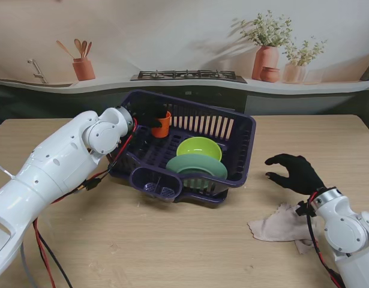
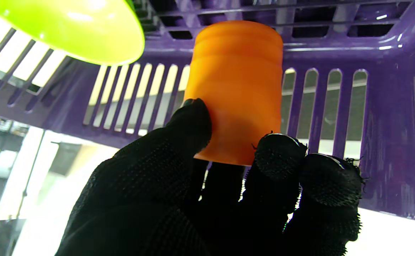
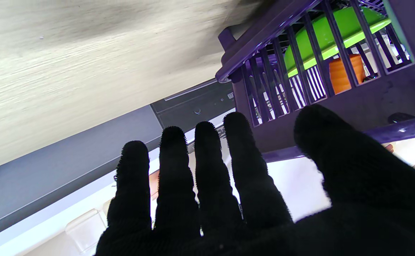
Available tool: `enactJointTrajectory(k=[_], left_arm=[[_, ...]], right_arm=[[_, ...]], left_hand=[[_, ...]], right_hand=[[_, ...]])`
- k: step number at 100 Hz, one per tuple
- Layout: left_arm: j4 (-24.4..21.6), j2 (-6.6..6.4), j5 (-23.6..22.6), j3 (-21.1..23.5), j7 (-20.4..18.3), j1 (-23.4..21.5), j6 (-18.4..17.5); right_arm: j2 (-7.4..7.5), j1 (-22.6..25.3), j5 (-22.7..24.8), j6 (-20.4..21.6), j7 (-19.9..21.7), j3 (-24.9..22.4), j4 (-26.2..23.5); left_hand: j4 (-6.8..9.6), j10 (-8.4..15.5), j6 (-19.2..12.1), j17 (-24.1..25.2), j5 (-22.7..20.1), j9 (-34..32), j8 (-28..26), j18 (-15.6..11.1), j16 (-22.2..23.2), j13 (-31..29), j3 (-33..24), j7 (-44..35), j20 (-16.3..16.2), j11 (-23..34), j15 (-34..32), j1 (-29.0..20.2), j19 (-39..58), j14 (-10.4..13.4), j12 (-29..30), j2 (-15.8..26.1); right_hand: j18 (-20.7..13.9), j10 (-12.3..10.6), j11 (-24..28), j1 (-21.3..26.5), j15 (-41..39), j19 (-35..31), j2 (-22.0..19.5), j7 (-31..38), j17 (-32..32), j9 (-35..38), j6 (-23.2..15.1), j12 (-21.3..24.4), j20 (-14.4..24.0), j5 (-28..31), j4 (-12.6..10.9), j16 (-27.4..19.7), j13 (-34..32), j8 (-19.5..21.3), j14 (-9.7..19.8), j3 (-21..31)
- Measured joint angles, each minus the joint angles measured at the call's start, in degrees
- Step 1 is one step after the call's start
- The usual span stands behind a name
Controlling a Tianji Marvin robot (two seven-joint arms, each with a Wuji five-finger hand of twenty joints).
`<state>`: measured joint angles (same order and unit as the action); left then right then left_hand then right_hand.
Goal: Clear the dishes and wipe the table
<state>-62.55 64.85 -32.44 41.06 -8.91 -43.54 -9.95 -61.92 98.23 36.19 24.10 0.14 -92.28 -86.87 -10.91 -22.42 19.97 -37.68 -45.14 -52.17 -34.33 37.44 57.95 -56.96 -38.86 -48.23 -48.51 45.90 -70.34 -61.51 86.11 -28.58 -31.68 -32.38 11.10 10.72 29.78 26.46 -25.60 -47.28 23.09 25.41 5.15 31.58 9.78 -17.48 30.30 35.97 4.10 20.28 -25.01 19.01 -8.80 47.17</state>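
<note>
A purple dish rack (image 1: 244,135) stands in the middle of the table. Inside it my left hand (image 1: 149,114) is shut on an orange cup (image 1: 162,125), with thumb and fingers (image 2: 189,124) pinching the cup (image 2: 237,89) near its rim. A lime bowl (image 1: 198,147) and a green plate (image 1: 196,166) stand in the rack's slots. My right hand (image 1: 297,172) hovers open over the table to the right of the rack, fingers spread (image 3: 207,160). A beige cloth (image 1: 280,225) lies crumpled on the table just nearer to me than that hand.
The rack has a cutlery cup (image 1: 157,182) on its near side. Through the rack's slats the right wrist view shows the lime bowl (image 3: 332,32) and orange cup (image 3: 342,73). A counter with a stove (image 1: 189,75) and pots runs behind the table.
</note>
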Motion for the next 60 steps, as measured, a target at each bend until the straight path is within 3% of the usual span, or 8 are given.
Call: enactJointTrajectory(k=[60], left_arm=[[0.6,0.34,0.1,-0.4,0.4,-0.9,2.2]], right_arm=[[-0.03,-0.1,0.2,0.1,-0.4,0.0,0.4]], left_hand=[[0.00,0.0,-0.5,3.1,0.0,0.1,4.0,0.0,-4.7,2.0,0.6,-0.5,0.8,-0.8,6.1,-0.1,-4.5,-0.7,0.0,0.0]], right_hand=[[0.0,0.0,0.0,0.0,0.0,0.0,0.0,0.0,0.0,0.0,0.0,0.0,0.0,0.0,0.0,0.0,0.0,0.0,0.0,0.0]])
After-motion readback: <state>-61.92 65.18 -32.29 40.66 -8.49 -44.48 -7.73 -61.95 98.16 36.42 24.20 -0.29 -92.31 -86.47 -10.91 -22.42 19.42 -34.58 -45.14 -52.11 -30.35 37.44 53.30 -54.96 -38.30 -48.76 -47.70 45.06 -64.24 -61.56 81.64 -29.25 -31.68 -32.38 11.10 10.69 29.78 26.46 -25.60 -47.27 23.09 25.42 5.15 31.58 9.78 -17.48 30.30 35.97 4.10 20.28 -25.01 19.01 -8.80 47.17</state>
